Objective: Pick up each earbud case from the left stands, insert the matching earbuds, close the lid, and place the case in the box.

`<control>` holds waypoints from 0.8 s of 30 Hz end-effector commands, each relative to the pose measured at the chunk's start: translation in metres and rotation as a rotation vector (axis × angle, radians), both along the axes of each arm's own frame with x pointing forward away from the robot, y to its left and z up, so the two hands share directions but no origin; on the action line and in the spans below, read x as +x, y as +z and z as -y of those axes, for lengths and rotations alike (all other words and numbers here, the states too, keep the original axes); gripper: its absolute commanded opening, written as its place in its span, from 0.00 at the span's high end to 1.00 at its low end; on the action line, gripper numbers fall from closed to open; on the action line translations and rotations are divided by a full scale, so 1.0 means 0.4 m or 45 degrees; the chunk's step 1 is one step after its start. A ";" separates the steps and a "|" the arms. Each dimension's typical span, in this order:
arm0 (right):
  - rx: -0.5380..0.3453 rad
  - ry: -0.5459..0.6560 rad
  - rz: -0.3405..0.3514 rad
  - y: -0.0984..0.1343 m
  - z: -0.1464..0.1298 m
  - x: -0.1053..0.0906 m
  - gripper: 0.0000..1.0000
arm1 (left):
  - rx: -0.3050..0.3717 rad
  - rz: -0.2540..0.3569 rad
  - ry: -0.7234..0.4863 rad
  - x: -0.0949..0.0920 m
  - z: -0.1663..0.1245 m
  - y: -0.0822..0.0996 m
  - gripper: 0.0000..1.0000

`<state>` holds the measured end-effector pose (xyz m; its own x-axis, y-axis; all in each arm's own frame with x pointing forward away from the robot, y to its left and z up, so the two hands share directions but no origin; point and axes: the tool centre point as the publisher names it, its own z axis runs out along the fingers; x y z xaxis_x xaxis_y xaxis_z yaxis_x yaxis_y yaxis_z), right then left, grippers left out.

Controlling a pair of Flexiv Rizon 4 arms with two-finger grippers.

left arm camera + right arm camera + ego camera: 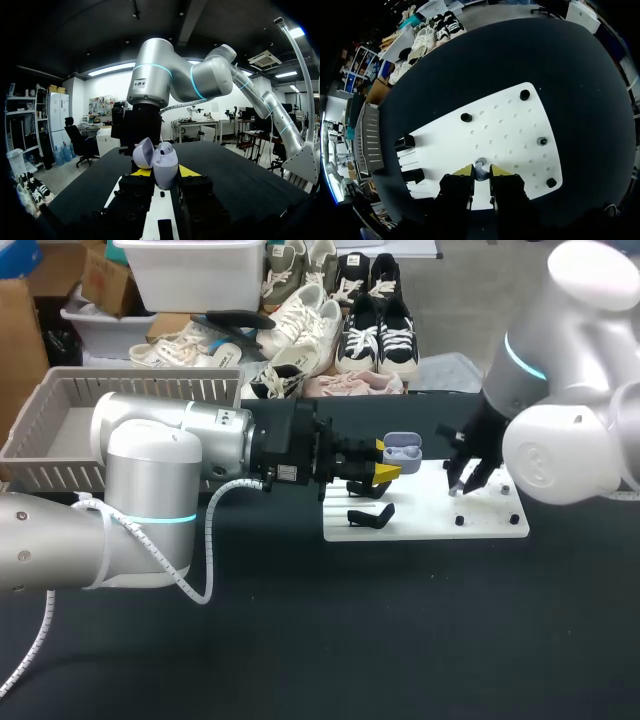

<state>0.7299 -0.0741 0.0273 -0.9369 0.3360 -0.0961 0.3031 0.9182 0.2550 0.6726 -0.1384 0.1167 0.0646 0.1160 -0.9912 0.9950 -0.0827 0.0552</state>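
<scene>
Grips a lavender earbud case (165, 167) in the left gripper (165, 174), with both yellow tips pressed against the lower shell from two sides and the lid swung open and tilted back. Hangs above the left part of the white board (430, 523), just past the black stands (370, 515). Looks light, hard and glossy, and rounded enough to twist or squirt out of a pinch. Best held low on the body, as here, leaving the lid and sockets free. Probably weakest at the hinge, so no pressing on the open lid. Seems to hold something dark-centred in one socket, too small to be sure of.

Pinches a tiny pale earbud (480, 165) between the nearly closed tips of the right gripper (481, 171), directly over the board. Likely almost weightless, smooth and easy to flick away or rotate. Calls for a gentle squeeze and a straight drop into the matching socket.

Stretches the left arm (170, 455) nearly level from the left across the dark table (300, 640), wrist horizontal, fingers aimed at the other arm. Brings the right arm (570, 440) in from the right, wrist turned down at the board, its gripper near the case but apart. Leaves the grey box (60, 430) far back on the left, well apart from the case.
</scene>
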 end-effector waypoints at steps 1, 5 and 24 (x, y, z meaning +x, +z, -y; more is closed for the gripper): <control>-0.008 0.001 0.000 0.017 0.003 -0.005 1.00 | -0.002 0.002 0.002 0.000 0.000 -0.001 1.00; -0.003 -0.002 0.008 0.038 0.007 -0.008 1.00 | -0.002 0.002 0.002 0.000 0.000 -0.001 1.00; -0.066 0.124 -0.014 0.143 0.073 -0.045 1.00 | -0.002 0.002 0.002 0.000 0.000 -0.001 1.00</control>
